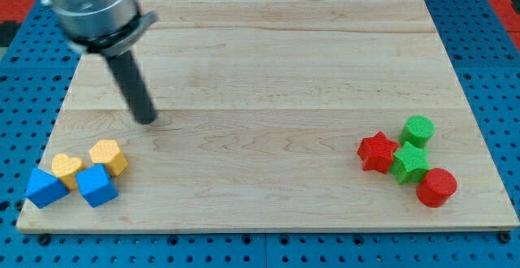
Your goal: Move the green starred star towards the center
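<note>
A: Left side: my tip point(147, 119) rests on bare wooden board point(268, 65), above the blue cube point(45, 187), yellow heart point(67, 169), blue triangle point(97, 185) and yellow hexagon point(109, 156). No jaws exist; it's a plain rod.

B: Target?

A: Far right. Green star point(409, 162) sits wedged between red star point(378, 152), green cylinder point(418, 129) and red cylinder point(436, 187), apparently touching them. Judgement: the tip must get round to the star's right to push it centreward.

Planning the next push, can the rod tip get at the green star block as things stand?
Probably yes. My tip is far off at the view's left, bare wooden board between. But the red star, green cylinder and red cylinder crowd the green star.
</note>
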Motion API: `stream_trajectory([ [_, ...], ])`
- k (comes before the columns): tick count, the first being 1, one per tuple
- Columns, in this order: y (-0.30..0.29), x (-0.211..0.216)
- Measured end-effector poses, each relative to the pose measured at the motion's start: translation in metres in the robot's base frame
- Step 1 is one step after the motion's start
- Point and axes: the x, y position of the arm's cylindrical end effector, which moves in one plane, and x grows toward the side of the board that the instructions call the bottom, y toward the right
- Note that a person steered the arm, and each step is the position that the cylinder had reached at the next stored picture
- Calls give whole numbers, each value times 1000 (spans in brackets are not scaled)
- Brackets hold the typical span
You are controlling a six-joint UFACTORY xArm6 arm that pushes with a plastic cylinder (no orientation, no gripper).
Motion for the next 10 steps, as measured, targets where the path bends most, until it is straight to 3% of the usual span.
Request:
stream_trajectory([
  [1, 68, -5],
  [2, 121, 56],
  [3, 169, 167],
  [4, 209, 170],
  [6, 361, 170],
  [7, 384, 150],
  [8, 354, 107],
  [9, 274, 36],
  [10, 254, 34],
])
